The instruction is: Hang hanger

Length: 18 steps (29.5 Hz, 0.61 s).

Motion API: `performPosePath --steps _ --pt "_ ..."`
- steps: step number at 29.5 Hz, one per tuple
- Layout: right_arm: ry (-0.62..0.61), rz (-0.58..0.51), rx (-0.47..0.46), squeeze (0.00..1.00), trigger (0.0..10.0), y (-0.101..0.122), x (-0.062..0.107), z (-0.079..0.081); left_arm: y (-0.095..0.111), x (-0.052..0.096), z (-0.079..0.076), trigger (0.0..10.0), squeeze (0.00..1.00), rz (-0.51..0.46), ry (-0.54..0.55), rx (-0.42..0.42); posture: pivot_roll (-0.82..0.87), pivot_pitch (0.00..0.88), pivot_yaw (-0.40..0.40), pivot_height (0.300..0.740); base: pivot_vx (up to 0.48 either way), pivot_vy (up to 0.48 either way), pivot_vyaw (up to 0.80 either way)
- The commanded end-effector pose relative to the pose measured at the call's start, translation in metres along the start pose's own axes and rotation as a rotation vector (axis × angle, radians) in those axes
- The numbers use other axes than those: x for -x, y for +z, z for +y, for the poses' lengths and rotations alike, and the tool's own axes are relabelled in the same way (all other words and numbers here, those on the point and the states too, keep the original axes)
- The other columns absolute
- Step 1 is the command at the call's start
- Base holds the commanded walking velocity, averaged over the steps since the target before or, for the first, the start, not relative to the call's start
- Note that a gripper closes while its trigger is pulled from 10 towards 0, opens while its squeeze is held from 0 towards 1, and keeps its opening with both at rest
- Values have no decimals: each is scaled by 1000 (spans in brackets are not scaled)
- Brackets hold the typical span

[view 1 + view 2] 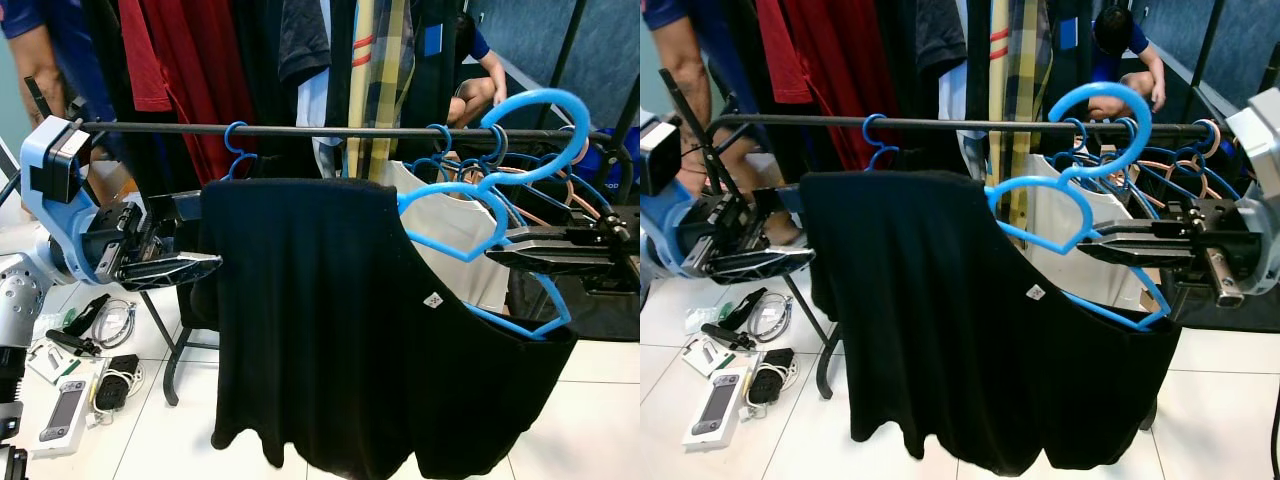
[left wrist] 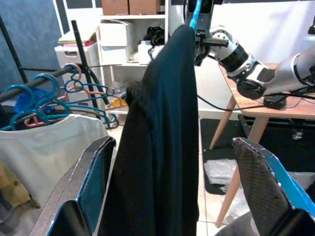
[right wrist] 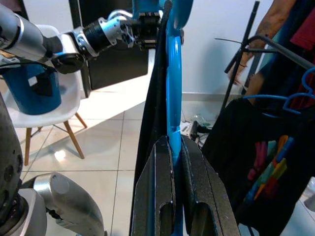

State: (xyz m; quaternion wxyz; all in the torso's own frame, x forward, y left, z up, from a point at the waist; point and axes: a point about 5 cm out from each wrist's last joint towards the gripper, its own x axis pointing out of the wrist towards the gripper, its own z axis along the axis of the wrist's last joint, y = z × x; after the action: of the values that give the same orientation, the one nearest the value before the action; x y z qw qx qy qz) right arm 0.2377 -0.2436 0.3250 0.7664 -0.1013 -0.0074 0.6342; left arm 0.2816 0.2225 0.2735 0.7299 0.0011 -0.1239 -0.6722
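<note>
Right gripper (image 1: 1090, 245) jaws clamped on the hanger (image 1: 1080, 160), shirt (image 1: 960, 320) draped; hook just above the rail (image 1: 970, 126), not on. Left gripper (image 1: 185, 268) jaws apart at 9 o'clock. Next: lower hook onto rail.

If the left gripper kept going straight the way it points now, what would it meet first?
Most likely the black garment. The left gripper is open, and the wrist view shows the cloth hanging edge-on between its fingers. How much gap remains is hard to judge. The right gripper holds the blue hanger carrying that garment.
</note>
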Motion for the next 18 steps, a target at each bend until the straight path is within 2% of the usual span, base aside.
performPosePath --steps 1,3,4,7,13,18 --pt "22 -28 32 0 0 8 -1 3 -4 -3 -2 10000 0 8 -24 18 -151 0 74 740 0 0 0" --pt "24 -30 31 0 0 8 0 3 -4 -4 -3 10000 0 8 -27 21 -151 0 74 740 0 0 0" --pt "28 -36 33 0 0 8 -2 3 -8 -7 -5 78 0 14 -44 40 -149 0 77 740 0 0 0" --pt "33 -49 34 0 0 9 -5 3 -16 -14 -8 0 0 26 -72 75 -149 0 79 740 0 0 0" --pt "34 -53 34 0 0 10 -5 3 -18 -16 -9 0 0 31 -76 84 -149 0 79 740 0 0 0" --pt "32 -49 28 0 0 8 -5 2 -18 -12 -1 0 0 57 -5 51 -149 0 78 740 0 0 0"
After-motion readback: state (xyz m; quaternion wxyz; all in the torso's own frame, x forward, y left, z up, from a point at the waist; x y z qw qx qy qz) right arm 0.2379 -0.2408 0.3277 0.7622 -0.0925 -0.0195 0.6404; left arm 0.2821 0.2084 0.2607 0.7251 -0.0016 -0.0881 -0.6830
